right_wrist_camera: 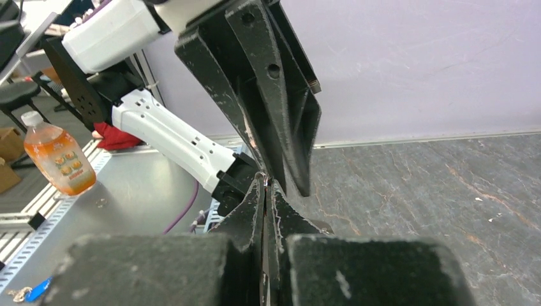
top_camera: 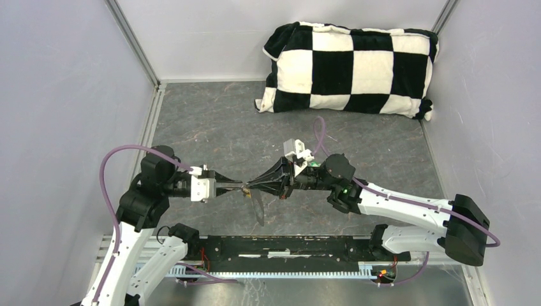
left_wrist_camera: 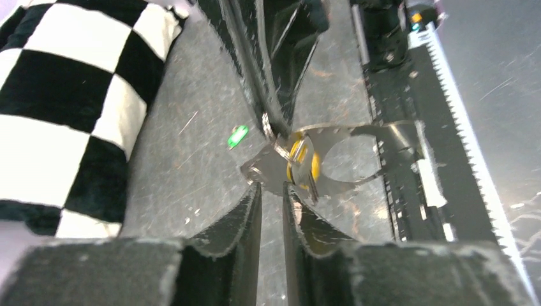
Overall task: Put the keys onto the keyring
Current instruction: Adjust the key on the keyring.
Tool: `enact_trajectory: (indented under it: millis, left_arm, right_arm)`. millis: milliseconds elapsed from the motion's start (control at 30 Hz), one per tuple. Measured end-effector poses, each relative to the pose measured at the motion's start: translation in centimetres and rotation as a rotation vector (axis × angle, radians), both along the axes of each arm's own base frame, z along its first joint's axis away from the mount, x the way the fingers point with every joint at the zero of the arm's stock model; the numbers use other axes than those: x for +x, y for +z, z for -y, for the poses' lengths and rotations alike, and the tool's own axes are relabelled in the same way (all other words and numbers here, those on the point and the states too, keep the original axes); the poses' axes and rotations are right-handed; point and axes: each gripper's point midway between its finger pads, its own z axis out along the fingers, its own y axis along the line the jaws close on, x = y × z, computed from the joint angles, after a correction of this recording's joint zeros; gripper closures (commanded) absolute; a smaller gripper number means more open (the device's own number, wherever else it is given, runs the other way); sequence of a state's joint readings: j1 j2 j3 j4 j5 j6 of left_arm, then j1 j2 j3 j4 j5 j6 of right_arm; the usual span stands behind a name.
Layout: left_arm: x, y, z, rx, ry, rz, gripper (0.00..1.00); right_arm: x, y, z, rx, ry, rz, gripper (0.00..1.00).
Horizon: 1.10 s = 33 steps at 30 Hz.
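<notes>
My two grippers meet tip to tip above the middle of the grey table. The keyring, a thin grey loop, hangs from that point toward the near edge. My right gripper is shut on the ring's wire, and a small bend of it shows at its tips. The fingers of my left gripper stand a narrow gap apart with the ring's edge just beyond their tips. The yellow-headed key sits against the ring just beyond those tips. The green-headed key lies loose on the table.
A black-and-white checked pillow lies at the back right of the table. The black toothed rail runs along the near edge. Grey walls close in the sides. An orange bottle stands off the table.
</notes>
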<state>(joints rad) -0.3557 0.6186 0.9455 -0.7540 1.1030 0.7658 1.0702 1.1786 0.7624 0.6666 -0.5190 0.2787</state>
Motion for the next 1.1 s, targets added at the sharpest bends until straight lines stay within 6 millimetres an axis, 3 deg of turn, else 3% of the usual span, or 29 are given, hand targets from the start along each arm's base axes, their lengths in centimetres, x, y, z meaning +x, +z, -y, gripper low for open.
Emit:
enact_trajectory:
  millis: [133, 267, 433, 633, 900, 1100]
  left_arm:
    - [1.1, -1.0, -0.5, 0.041, 0.042, 0.06, 0.68]
    - [2.0, -1.3, -0.9, 0.069, 0.091, 0.085, 0.52]
    - [1.5, -0.2, -0.8, 0.049, 0.076, 0.09, 0.45]
    - [-0.2, 1.9, 0.1, -0.017, -0.019, 0.035, 0.51]
    - [-0.8, 1.7, 0.8, -0.034, -0.082, -0.093, 0.53]
    - [-1.0, 1.7, 0.9, -0.037, -0.086, -0.115, 0.66]
  right_arm:
    - [0.0, 0.0, 0.3, 0.042, -0.01, -0.037, 1.0]
    - [0.1, -0.2, 0.5, 0.063, -0.02, -0.061, 1.0]
    - [0.1, 0.4, 1.0, 0.088, -0.035, -0.061, 1.0]
    - [0.1, 0.8, 1.1, 0.1, -0.035, -0.051, 1.0]
    - [0.5, 0.5, 0.6, 0.072, -0.044, -0.023, 1.0]
    - [0.8, 0.7, 0.1, 0.053, -0.048, -0.003, 1.0]
